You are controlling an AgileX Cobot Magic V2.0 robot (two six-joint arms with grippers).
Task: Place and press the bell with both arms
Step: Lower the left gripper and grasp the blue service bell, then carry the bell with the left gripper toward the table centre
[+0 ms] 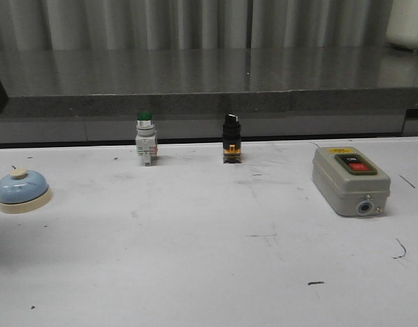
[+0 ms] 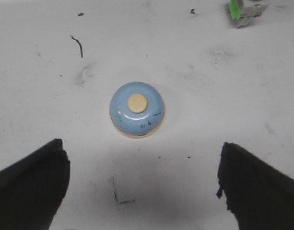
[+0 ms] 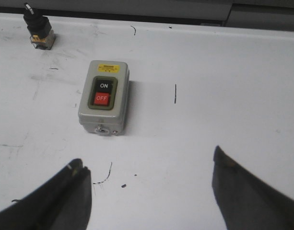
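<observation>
Slippage is my worry: the bell (image 1: 22,190) sits free at the bench's (image 1: 209,259) far left edge beneath my left tool (image 2: 143,187), spread wide and empty like the right tool (image 3: 151,191), and an off-centre pinch could skid its smooth dome away.

Grey switch box (image 1: 350,180); green-capped push button (image 1: 146,138); black selector switch (image 1: 231,139).

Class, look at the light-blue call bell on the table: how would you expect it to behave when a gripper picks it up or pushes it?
The bell has a smooth, glossy dome, so fingers closing on it may slip; its cream base rim probably offers a firmer hold. Sitting low on a wide flat base, it will likely slide rather than tip or roll. It looks rigid, not floppy.
</observation>
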